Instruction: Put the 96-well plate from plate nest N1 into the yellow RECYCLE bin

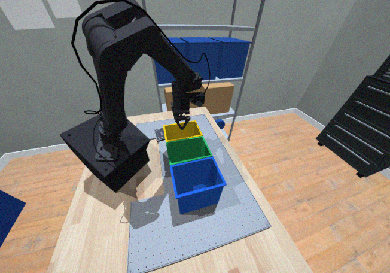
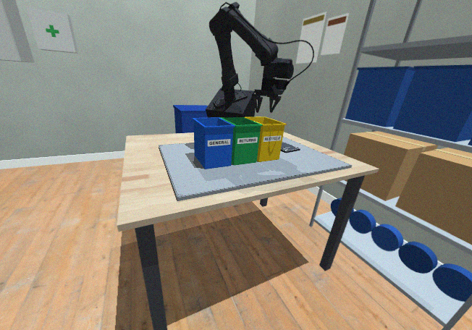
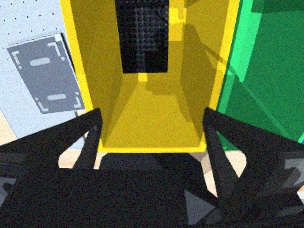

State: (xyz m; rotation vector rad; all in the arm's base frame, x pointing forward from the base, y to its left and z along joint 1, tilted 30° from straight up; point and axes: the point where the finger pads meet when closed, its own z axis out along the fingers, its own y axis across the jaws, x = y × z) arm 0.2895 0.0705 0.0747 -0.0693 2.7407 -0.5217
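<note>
The yellow RECYCLE bin [image 1: 182,130] stands upright at the far end of a row of three bins; it also shows in the exterior view [image 2: 270,137] and the wrist view [image 3: 152,75]. The dark 96-well plate [image 3: 142,36] lies inside it, leaning against the far wall. The grey plate nest N1 [image 3: 46,73] lies empty beside the bin on its left; it shows in the top view [image 1: 159,134] too. My gripper [image 1: 182,123] hangs open and empty just above the yellow bin's opening, as the exterior view [image 2: 268,103] and the wrist view [image 3: 152,131] show.
The green RETURNS bin [image 1: 188,149] and the blue GENERAL bin [image 1: 198,183] stand upright in line with the yellow one on the grey perforated mat [image 1: 195,224]. My arm's base [image 1: 105,151] sits left of the bins. A shelf rack [image 1: 202,64] stands behind the table.
</note>
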